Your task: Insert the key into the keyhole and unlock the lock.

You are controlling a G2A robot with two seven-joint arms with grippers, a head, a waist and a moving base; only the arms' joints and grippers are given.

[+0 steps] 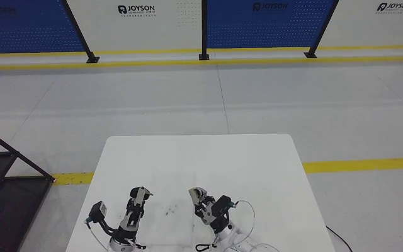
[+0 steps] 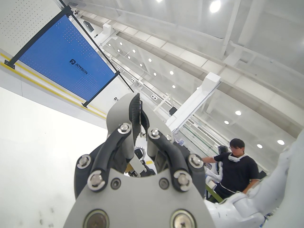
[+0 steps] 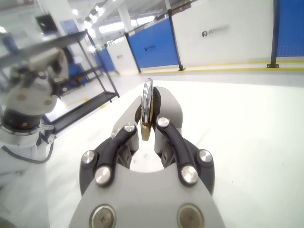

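A padlock (image 3: 145, 129) with a brass body and a chrome shackle is clamped edge-on in my right gripper (image 3: 149, 96), which is shut on it above the white table (image 1: 252, 170). In the top view that gripper (image 1: 197, 194) is near the table's front edge, right of centre. My left gripper (image 2: 139, 106) is shut on a thin metal key (image 2: 141, 119), seen edge-on between the black pads and tilted upward. From above, the left gripper (image 1: 140, 194) stands a short way to the left of the right one, apart from it.
A black metal rack (image 1: 19, 170) stands off the table's left side. Blue and white barrier panels (image 1: 264, 22) line the far floor. A white cable (image 1: 249, 217) loops beside the right arm. The table's far half is bare.
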